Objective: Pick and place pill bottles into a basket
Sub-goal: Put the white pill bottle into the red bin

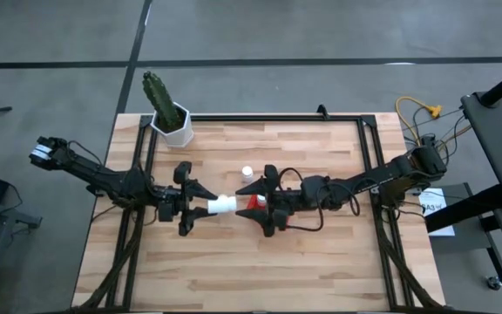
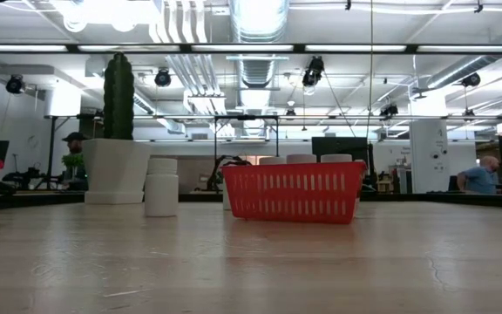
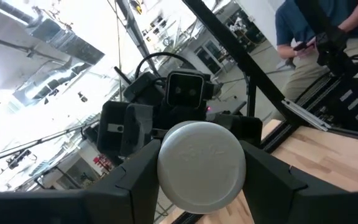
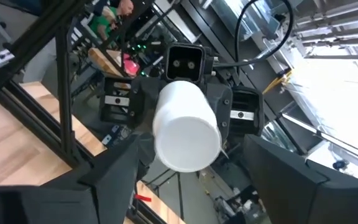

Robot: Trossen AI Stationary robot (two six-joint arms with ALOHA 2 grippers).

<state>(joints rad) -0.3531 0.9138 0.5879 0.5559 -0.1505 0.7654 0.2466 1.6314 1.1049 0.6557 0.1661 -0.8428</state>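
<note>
1. The red basket (image 1: pixel 253 202) sits mid-counter (image 1: pixel 321 262), bottles inside.
2. My left fingers (image 3: pixel 135 180) clamp a horizontal pill bottle (image 1: pixel 223 205) above it: light, rigid, slippery; grip at the cap end.
3. My right fingers (image 4: pixel 284 180) stand spread around its base, holding nothing.

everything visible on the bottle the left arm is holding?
Small white plastic pill bottle, cylindrical, with a white cap bearing faint embossing. It lies horizontal in the air over mid-table, clamped in the left pincer, one finger on each side, cap toward that wrist. Its flat base points at the open right pincer, beside the basket.
</note>
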